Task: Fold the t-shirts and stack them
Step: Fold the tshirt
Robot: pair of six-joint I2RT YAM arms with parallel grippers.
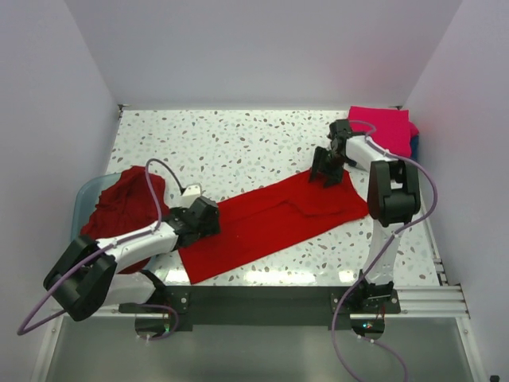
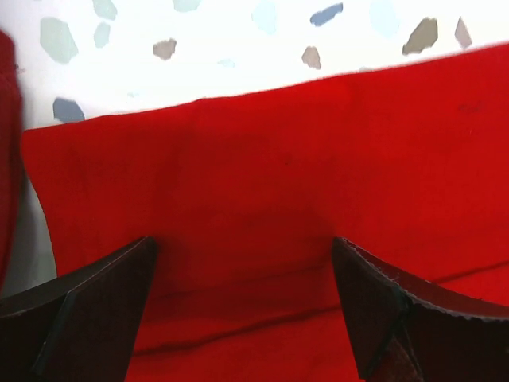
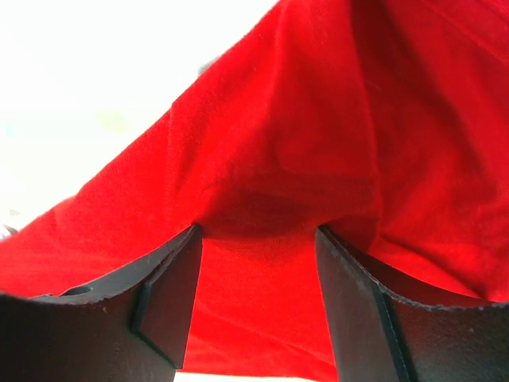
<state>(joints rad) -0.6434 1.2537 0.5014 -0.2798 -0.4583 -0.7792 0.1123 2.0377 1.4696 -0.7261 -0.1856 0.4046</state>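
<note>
One bright red t-shirt (image 1: 270,223) lies flat on the speckled table (image 1: 231,143), running diagonally from lower left to centre right, its lower-left corner near the front edge. The left gripper (image 2: 242,243) — fingers spread wide, holding nothing — sits over that end. The right gripper (image 3: 256,231), likewise parted, straddles a raised fold at the upper-right end. A crumpled dark red t-shirt (image 1: 123,203) fills the teal tub (image 1: 86,199) at left, partly crossed by a cable. A folded magenta t-shirt (image 1: 380,126) occupies the upper-right corner — a blue item (image 1: 413,147) beneath shows only its edge.
</note>
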